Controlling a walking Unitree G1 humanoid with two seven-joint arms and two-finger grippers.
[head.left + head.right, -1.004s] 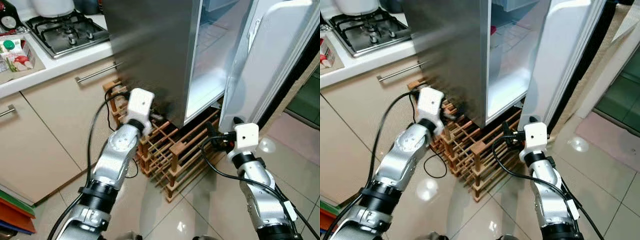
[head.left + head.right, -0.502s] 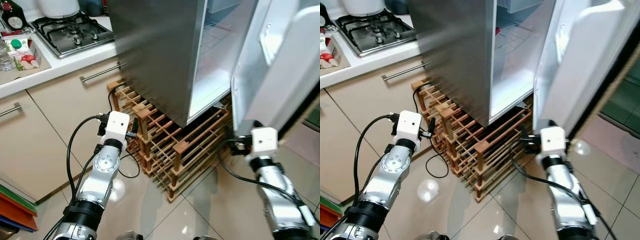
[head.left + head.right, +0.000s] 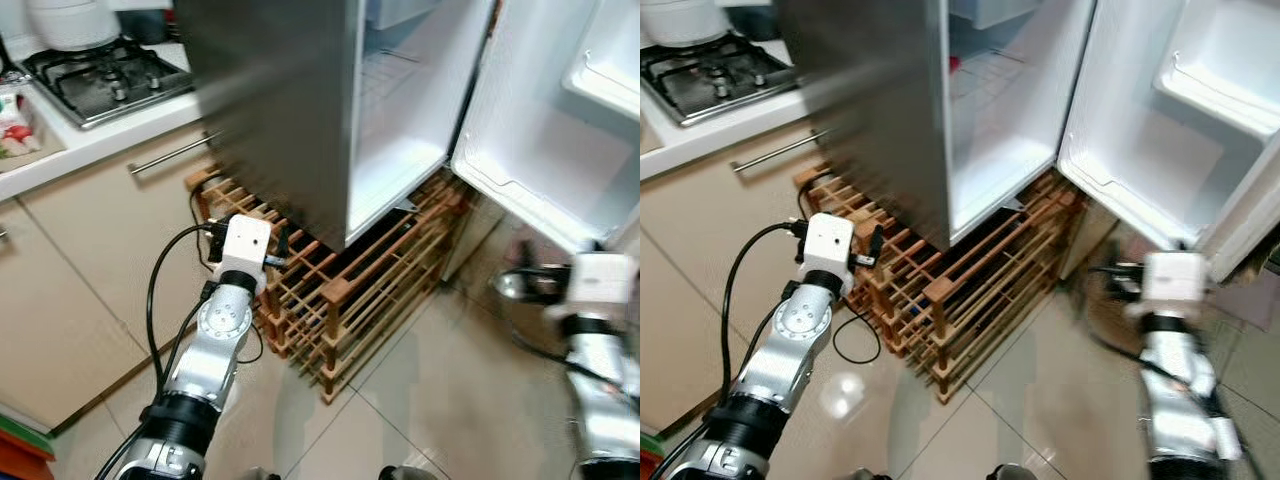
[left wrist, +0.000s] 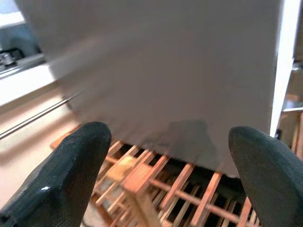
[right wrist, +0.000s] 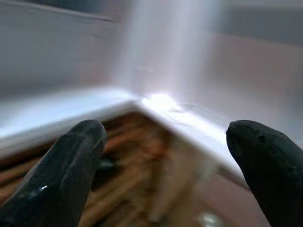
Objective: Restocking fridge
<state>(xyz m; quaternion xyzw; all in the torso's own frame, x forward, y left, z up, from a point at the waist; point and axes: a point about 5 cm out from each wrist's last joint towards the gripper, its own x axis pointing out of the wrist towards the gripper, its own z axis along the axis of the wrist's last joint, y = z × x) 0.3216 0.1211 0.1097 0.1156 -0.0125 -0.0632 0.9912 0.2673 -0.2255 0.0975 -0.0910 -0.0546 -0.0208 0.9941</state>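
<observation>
The steel fridge stands on a wooden wine rack. Its white inside shows bare wire shelves. The fridge door is swung wide to the right, with a moulded shelf on its inner face. My left gripper hovers low beside the rack's left corner, under the steel side, fingers spread open and nothing between them. My right gripper is blurred, just below the door's lower edge, pointing at the rack. Its fingers are wide apart and hold nothing.
A counter with a gas hob, a white pot and a carton lies at the left. Beige cabinets with bar handles stand under it. Glossy floor tiles spread before the rack. A black cable loops off my left arm.
The fridge door has swung much wider to the right, and my right arm has moved right with it. My left arm dropped from the fridge's side to the rack. The view shifted.
</observation>
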